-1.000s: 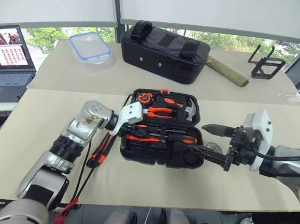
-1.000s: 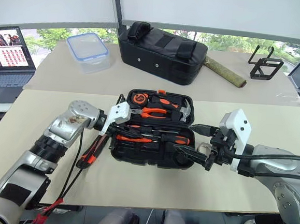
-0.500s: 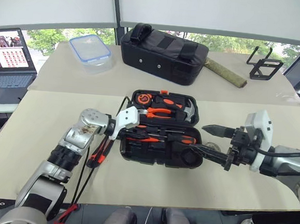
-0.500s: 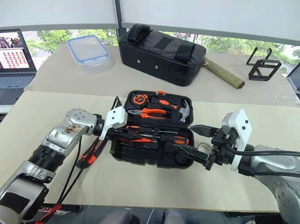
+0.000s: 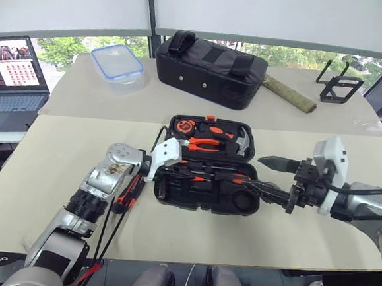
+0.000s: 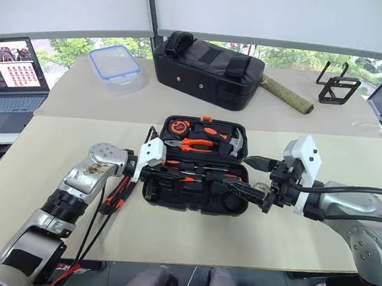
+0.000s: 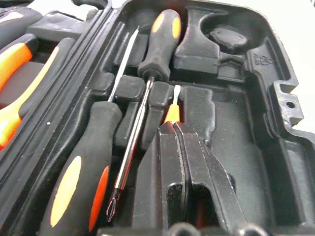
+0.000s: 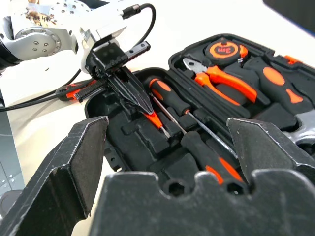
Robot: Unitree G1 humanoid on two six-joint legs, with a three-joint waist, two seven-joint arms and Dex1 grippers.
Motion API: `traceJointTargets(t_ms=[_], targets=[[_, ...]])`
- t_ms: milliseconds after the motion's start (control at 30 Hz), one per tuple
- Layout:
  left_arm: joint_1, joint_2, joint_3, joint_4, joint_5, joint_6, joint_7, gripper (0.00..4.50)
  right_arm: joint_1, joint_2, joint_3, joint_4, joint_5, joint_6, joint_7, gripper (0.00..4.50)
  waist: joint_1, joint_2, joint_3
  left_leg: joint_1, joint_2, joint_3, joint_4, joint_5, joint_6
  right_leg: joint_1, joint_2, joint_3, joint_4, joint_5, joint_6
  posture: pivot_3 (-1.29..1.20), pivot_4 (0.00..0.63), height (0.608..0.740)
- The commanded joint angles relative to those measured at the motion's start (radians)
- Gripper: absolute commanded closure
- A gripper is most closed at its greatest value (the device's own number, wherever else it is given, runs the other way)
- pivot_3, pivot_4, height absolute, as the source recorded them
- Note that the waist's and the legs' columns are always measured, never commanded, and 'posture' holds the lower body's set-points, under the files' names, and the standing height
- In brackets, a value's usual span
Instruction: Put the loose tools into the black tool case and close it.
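The case (image 5: 206, 164) is lying open at the centre of the head view, its lid half toward the top of the frame holding the pliers (image 5: 201, 142), tape measure (image 5: 185, 125) and hammer (image 5: 244, 142). In its near half, two screwdrivers (image 7: 88, 167) are already sitting in their recesses.

The left gripper (image 8: 140, 105) is reaching into that near half from the frame's left, its fingers pinched shut on the small orange screwdriver (image 8: 153, 119), whose tip is showing just past the fingertips in the left wrist view, over a moulded slot. So the step in hand looks like seating this small screwdriver.

The right gripper (image 5: 268, 177) is hovering at the case's right edge with its fingers spread wide and holding nothing.

The knife (image 5: 125, 194) is lying on the table (image 5: 190, 236) just left of the case, beside the left arm. A tape roll (image 6: 260, 187) is sitting behind the right fingers, partly hidden.

Next, the left gripper probably needs to press the screwdriver level into its slot and let go; then the knife and roll remain, and the lid.
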Motion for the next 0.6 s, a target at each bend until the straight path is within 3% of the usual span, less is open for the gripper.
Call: traceJointTargets(t_ms=[33, 267, 600], targets=[[-0.033, 0.067, 0.06, -0.044, -0.062, 0.073, -0.057, 4.46, -0.01, -0.01, -0.013, -0.012, 0.022, 0.0, 0.003, 0.0, -0.003, 0.0, 0.0, 0.0, 0.0, 0.0, 0.0, 0.0, 0.0, 0.0, 0.0, 0.0, 0.0, 0.0, 0.0, 0.0, 0.15, 0.714], [-0.054, 0.17, 0.034, -0.048, -0.044, 0.037, -0.155, 4.46, 0.002, -0.009, -0.015, -0.01, 0.017, -0.005, 0.011, 0.0, -0.001, 0.0, 0.0, -0.001, 0.0, 0.0, -0.001, 0.0, 0.0, -0.001, 0.0, -0.001, 0.0, 0.0, 0.0, 0.0, 0.15, 0.714], [-0.07, 0.072, -0.045, 0.095, 0.068, -0.098, -0.099, 4.46, 0.002, 0.0, -0.031, -0.01, 0.035, 0.008, -0.017, 0.0, 0.004, 0.0, 0.0, -0.001, 0.0, 0.0, -0.001, 0.0, 0.0, -0.001, 0.0, -0.001, -0.001, 0.0, 0.0, 0.0, 0.15, 0.714]])
